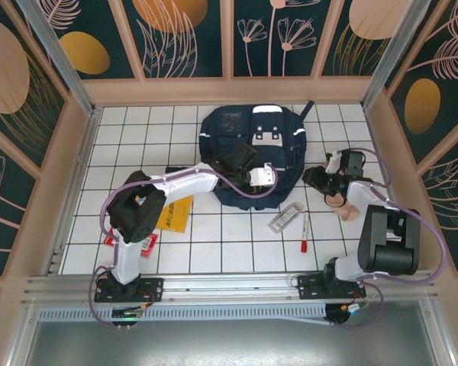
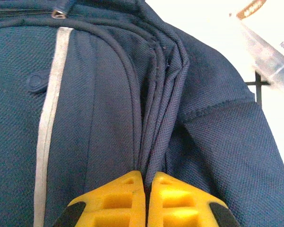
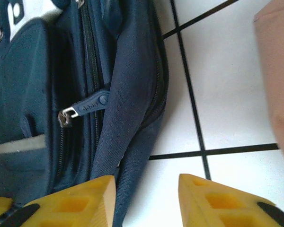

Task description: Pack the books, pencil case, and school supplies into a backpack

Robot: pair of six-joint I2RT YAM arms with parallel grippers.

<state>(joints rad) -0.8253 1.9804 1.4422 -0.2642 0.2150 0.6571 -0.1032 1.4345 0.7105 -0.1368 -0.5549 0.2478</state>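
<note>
Backpack (image 2: 94, 118) fold pinched in closed left gripper (image 2: 146, 184); right wrist view adds zipper pull (image 3: 87, 105) above parted right gripper (image 3: 146, 189).

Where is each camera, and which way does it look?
Top external: high behind the arms, looking down on the backpack and tiled table; left arm and right arm show.
Left wrist: on the left gripper, facing backpack fabric pinched between its yellow fingers.
Right wrist: on the open right gripper, facing the backpack's zipper pull, pencil case at right.
Shared: all three see the backpack.
</note>
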